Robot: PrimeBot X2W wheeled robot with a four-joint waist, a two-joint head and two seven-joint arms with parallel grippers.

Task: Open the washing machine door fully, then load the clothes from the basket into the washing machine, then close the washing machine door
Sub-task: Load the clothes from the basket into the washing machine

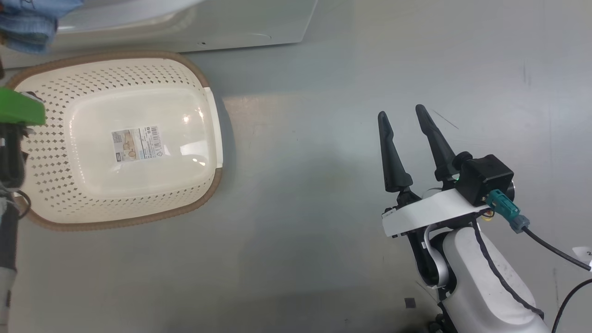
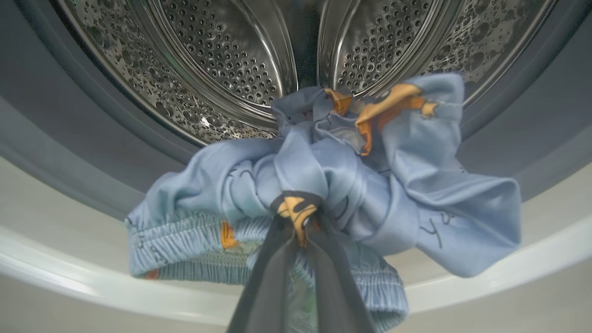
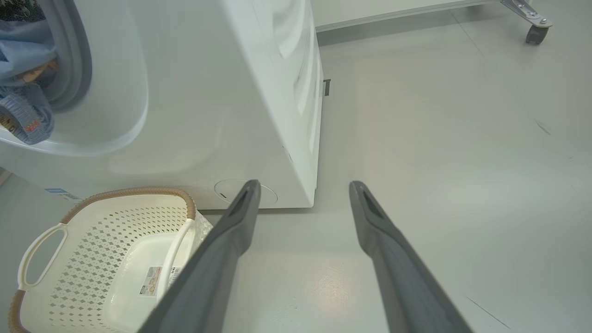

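Two fingers of left gripper point(image 2: 296, 216) pinched shut on fold of clothes point(image 2: 416, 208). Bundle hanging from left gripper at drum point(image 2: 222, 60) mouth, probably gripped for pulling out. Right gripper point(image 1: 402, 113) spread wide, holding nothing, parked over floor point(image 1: 300, 185) well apart from basket point(image 1: 115, 54) by washing machine point(image 3: 208, 115).

You had the perforated steel drum point(image 2: 208, 60) open above, but the bunched light blue printed garment point(image 2: 416, 208) hung across its lower mouth. The cream perforated basket point(image 3: 92, 240) stood just before the white washer point(image 3: 208, 115); the grey floor point(image 3: 462, 162) to its right lay free.
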